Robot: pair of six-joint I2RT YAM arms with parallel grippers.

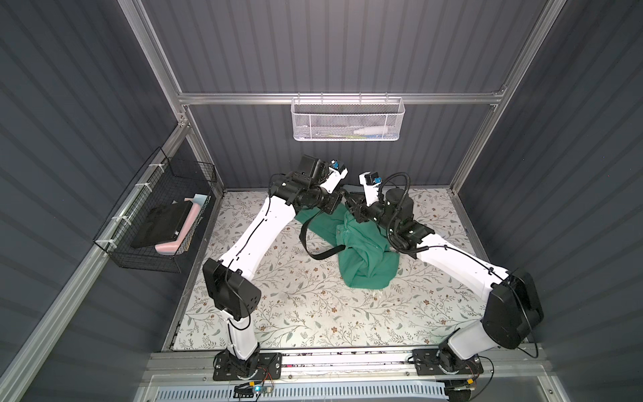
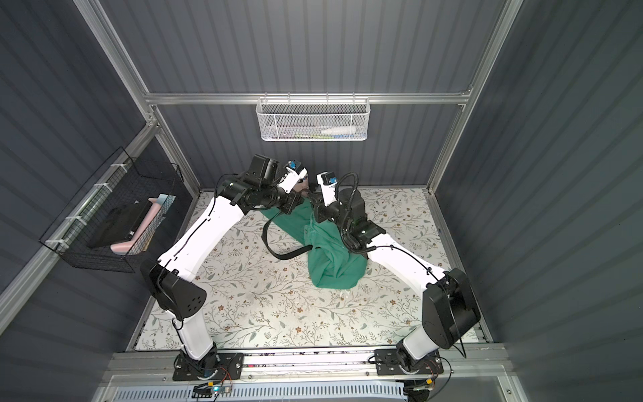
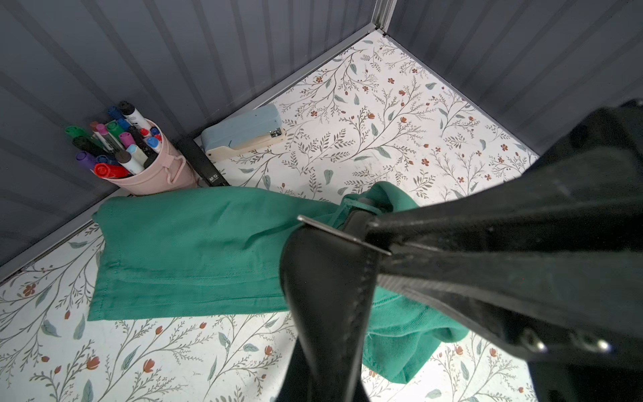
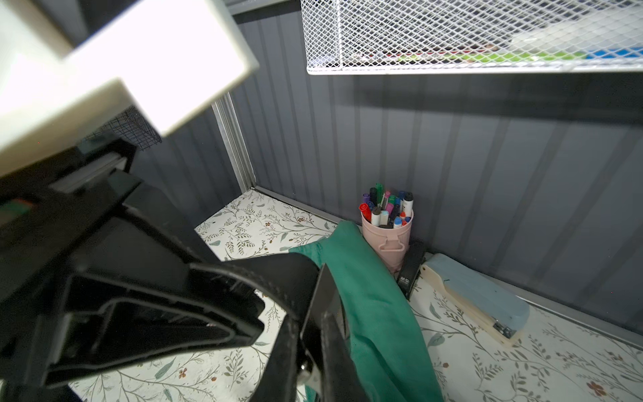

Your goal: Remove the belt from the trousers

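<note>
The green trousers (image 1: 365, 257) (image 2: 334, 261) lie crumpled at the middle back of the floral table, with one leg stretched flat toward the back wall (image 3: 195, 250) (image 4: 375, 313). The black belt (image 1: 304, 240) (image 2: 266, 236) hangs in a loop from the grippers down to the table and runs into the trousers' waist. My left gripper (image 1: 341, 199) (image 3: 322, 389) is shut on the belt strap (image 3: 323, 296) just behind its metal buckle (image 3: 342, 234). My right gripper (image 1: 351, 203) (image 3: 377, 249) (image 4: 313, 348) meets it tip to tip and is shut on the buckle end.
A pink cup of markers (image 3: 153, 174) (image 4: 388, 236), a black stapler (image 3: 205, 163) and a blue stapler (image 3: 243, 134) stand against the back wall just behind the grippers. A white mesh basket (image 1: 348, 120) hangs above them. A black wire basket (image 1: 156, 215) hangs on the left wall.
</note>
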